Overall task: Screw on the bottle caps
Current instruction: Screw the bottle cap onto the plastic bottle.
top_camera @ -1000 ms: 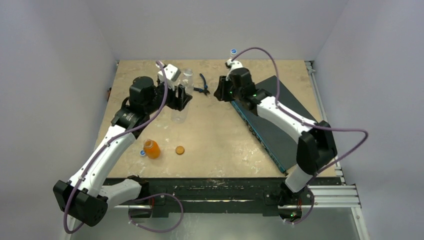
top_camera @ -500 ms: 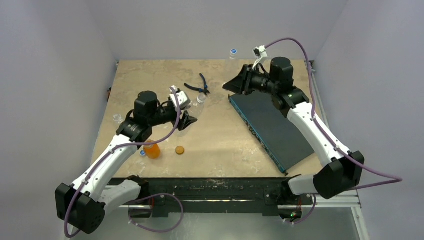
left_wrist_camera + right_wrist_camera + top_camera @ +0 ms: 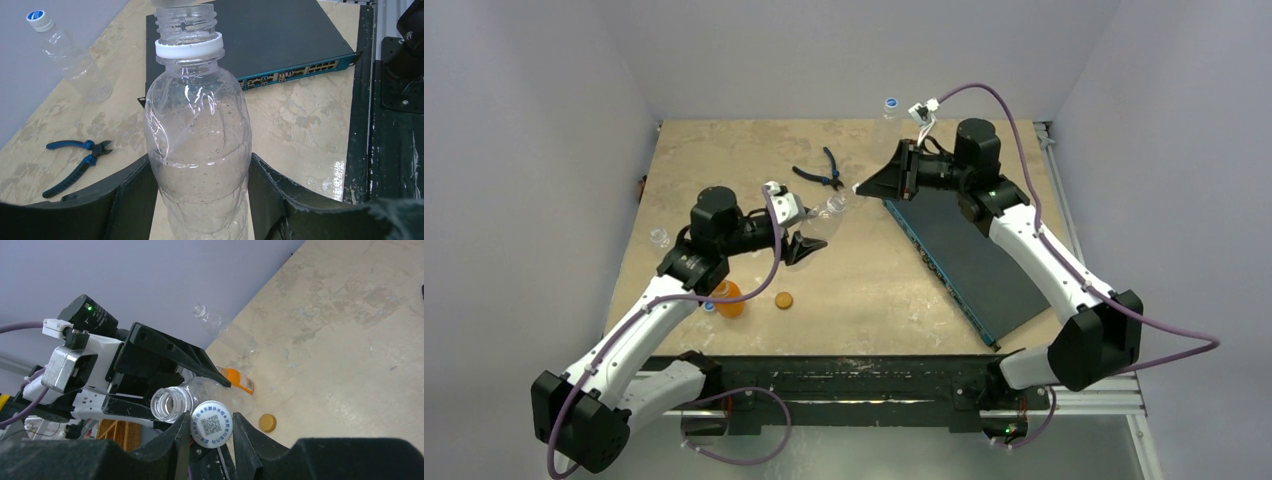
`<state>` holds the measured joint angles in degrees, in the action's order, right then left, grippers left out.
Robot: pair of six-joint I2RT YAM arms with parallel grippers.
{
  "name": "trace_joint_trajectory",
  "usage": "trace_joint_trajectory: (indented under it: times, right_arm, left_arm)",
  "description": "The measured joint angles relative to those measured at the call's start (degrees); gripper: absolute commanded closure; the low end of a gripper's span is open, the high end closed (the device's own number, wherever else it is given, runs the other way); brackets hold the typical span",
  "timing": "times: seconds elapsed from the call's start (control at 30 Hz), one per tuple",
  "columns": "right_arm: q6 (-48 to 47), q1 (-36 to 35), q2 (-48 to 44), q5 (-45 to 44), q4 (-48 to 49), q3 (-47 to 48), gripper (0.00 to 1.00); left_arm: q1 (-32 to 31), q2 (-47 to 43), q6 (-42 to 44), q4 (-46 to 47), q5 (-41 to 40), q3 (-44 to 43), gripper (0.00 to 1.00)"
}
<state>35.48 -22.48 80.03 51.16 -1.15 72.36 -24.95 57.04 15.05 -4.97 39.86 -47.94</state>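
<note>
My left gripper [image 3: 200, 200] is shut on the lower body of a clear bottle [image 3: 197, 135], held off the table with its open neck [image 3: 836, 205] tilted toward the right arm. My right gripper [image 3: 212, 432] is shut on a white bottle cap [image 3: 212, 423] with blue print. The cap sits just beside the bottle's open mouth [image 3: 171, 403], not on it. In the top view the right gripper [image 3: 864, 188] is right by the neck. A small orange bottle [image 3: 729, 297] and a flat orange-brown cap [image 3: 784, 299] rest on the table near the front left.
Blue-handled pliers [image 3: 822, 173] lie behind the bottle. A dark network switch [image 3: 969, 250] lies diagonally on the right under the right arm. A capped clear bottle [image 3: 890, 104] is at the back wall. Another clear bottle [image 3: 660, 238] is at the left edge.
The left gripper carried the clear bottle nearer and tilted its neck rightward. The right arm rose and turned, then brought its cap left to the bottle's mouth.
</note>
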Motion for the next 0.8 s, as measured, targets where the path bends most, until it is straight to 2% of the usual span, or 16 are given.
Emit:
trace_joint_trajectory:
  times: [0.47, 0.8]
  right_arm:
    - [2.9, -3.5, 0.6, -0.7, 3.4, -0.6, 0.71]
    - [-1.7, -6.1, 0.6, -3.5, -1.6, 0.8, 0.71]
  left_arm:
    - [-1.4, 1.7, -0.4, 1.4, 0.9, 0.7, 1.0]
    - [-1.4, 2.9, -1.5, 2.3, -0.2, 1.0, 1.0]
